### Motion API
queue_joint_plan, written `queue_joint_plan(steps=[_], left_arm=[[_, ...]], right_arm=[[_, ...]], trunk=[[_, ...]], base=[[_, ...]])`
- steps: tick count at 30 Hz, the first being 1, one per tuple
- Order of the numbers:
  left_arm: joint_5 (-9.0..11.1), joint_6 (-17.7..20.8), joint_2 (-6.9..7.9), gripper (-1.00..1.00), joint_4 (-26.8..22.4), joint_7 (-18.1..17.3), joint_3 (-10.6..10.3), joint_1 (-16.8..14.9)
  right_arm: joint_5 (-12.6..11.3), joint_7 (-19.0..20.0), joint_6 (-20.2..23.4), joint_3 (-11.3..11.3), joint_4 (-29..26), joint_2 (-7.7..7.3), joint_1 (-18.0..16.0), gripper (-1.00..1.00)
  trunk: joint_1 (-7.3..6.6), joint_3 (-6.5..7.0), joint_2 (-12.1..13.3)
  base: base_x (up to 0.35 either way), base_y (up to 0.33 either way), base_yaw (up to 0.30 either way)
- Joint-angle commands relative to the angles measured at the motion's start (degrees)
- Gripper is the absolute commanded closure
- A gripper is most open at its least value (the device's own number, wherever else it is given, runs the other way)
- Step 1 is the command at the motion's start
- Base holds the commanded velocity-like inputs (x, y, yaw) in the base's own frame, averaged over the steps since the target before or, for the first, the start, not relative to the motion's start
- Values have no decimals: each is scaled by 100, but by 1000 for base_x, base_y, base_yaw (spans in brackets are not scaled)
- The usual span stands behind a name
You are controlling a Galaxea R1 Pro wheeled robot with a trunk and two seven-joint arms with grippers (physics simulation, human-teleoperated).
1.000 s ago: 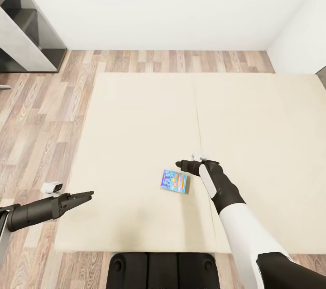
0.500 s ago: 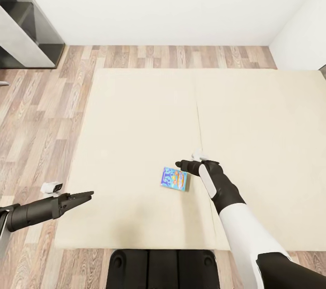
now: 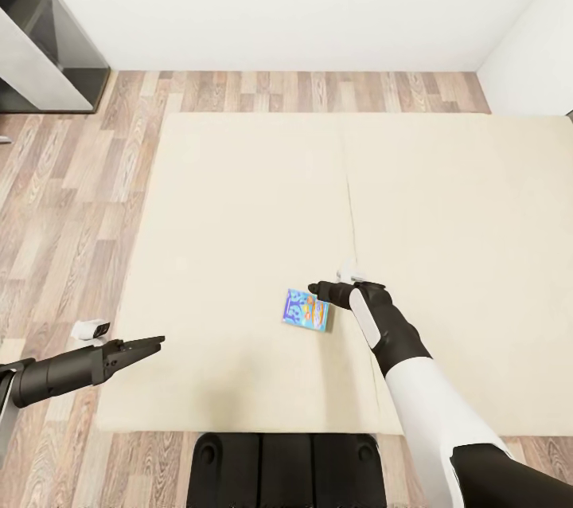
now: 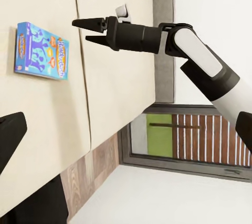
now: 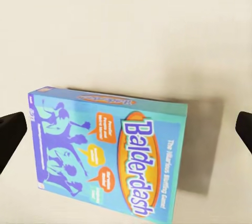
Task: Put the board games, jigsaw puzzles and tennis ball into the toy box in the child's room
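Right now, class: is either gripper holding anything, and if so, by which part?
Nothing is held. The right gripper hangs open beside the board game on the bed; the left gripper is empty.

Right arm reaches fwd, elbow bent, white forearm and black wrist angled toward centre; right end effector (image 3: 315, 289) points left w/ fingers parted. Left arm stretches in from the side, low and approx. level; left end effector (image 3: 156, 344) points right, fingers spread wide apart. Dark base (image 3: 285, 470) sits at bottom centre.

Right tool (image 3: 315, 287) hovers beside board game (image 3: 305, 310) on bed (image 3: 239, 213).
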Motion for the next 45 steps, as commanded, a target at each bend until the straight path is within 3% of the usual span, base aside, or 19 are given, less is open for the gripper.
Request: queue_joint_plan(steps=[1,19,45], left_arm=[[-5,61,2,-100,-1,-25,0,-2],[-5,61,5,-100,-1,-25,0,-2],[-5,61,19,-100,-1,-25,3,-2]], right_arm=[[-39,-30,23,6,-7,-1,-2,-100],[-67,-13,23,6,-7,7,7,-100],[-76,5,23,6,-7,8,49,-100]], trunk=[[3,-16,-9],[3,-178,-9],[3,-225,-9]], base=[[0,0,0],[0,0,0],[0,0,0]])
